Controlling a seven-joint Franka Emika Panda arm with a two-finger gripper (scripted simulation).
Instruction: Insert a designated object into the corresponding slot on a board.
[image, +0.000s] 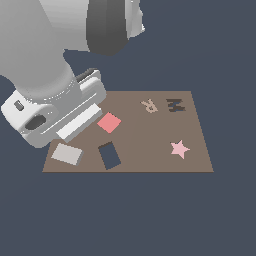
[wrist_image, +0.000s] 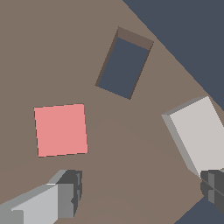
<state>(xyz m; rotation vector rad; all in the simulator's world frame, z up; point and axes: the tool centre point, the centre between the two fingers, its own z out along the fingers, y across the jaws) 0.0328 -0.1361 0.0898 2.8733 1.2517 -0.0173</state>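
The light grey tile (image: 66, 153) lies flat on the brown board (image: 150, 135) near its front corner at the exterior view's left. The dark navy slot (image: 109, 155) is a tilted cut-out just to the right of it. My gripper (image: 75, 131) hovers above the board, over the tile's area. In the wrist view the gripper (wrist_image: 140, 192) is open and empty, with one finger (wrist_image: 65, 192) near the red-pink square (wrist_image: 61, 130) and the other finger (wrist_image: 214, 188) at the end of the grey tile (wrist_image: 199, 133). The slot (wrist_image: 124, 65) lies beyond.
The red-pink square tile (image: 109, 122) lies behind the slot. A tan letter R (image: 149, 105) and a dark M shape (image: 175, 105) are at the board's far edge. A pink star (image: 179, 149) is toward the exterior view's right. Dark floor surrounds the board.
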